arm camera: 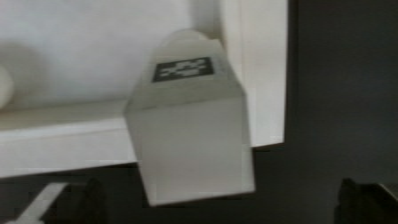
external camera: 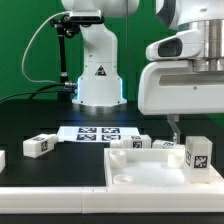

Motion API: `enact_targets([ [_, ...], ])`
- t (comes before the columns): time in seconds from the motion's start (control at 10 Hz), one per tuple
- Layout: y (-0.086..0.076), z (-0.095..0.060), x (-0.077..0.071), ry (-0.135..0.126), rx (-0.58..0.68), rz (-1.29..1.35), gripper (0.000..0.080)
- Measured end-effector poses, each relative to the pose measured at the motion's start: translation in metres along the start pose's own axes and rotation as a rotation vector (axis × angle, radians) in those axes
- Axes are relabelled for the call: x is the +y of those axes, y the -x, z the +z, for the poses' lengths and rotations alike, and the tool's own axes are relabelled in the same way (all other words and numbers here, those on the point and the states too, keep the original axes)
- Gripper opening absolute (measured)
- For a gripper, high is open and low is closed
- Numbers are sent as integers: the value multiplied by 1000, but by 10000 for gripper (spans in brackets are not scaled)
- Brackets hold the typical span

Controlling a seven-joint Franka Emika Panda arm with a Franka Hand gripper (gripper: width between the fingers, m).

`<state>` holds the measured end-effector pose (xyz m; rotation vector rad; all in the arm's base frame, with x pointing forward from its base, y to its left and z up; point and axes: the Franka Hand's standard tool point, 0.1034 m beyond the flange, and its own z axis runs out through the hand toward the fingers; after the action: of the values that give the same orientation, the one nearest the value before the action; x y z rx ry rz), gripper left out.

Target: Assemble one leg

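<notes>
The gripper [external camera: 192, 140] hangs at the right of the exterior view, low over the big flat white panel [external camera: 140, 166]; directly beneath it stands a leg [external camera: 198, 157], a chunky white post with a black-and-white tag facing the camera; the leg's long axis runs straight up and down, in line with the gripper above it.

In the wrist view that same leg [arm camera: 187, 125] fills the middle of the frame, long and tapering away from the camera, its tag [arm camera: 183, 70] near the far end; it stands upright in the corner of the panel, inside the raised rim, with dark table [arm camera: 347, 90] beyond the rim; so the leg sits right under the wrist, not off to a side.

The fingers are open, not clamped on the leg; only one thin finger [external camera: 177, 130] shows clearly in the exterior view, just beside the leg's upper end, and dark tips show only at the lower corners of the wrist view.

Other legs lie apart: one [external camera: 38, 146] at the left of the exterior view, a few [external camera: 140, 143] along the panel's far edge, in front of the marker board [external camera: 98, 133]; the one under the gripper is by far the nearest; my judgement is that the coming move runs along the vertical axis.
</notes>
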<state>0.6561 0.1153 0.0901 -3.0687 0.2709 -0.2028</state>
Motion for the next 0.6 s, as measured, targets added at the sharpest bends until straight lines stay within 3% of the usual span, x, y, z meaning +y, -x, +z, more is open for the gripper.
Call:
enact_targets([
  [0.1, 0, 0, 0, 0, 1, 11, 637],
  [0.3, -1, 0, 0, -2, 1, 161, 292],
  [0.4, -1, 0, 0, -2, 2, 201, 292],
  [0.5, -1, 1, 3, 1, 3, 305, 108],
  [0.6, 4, 6, 11, 11, 4, 423, 34],
])
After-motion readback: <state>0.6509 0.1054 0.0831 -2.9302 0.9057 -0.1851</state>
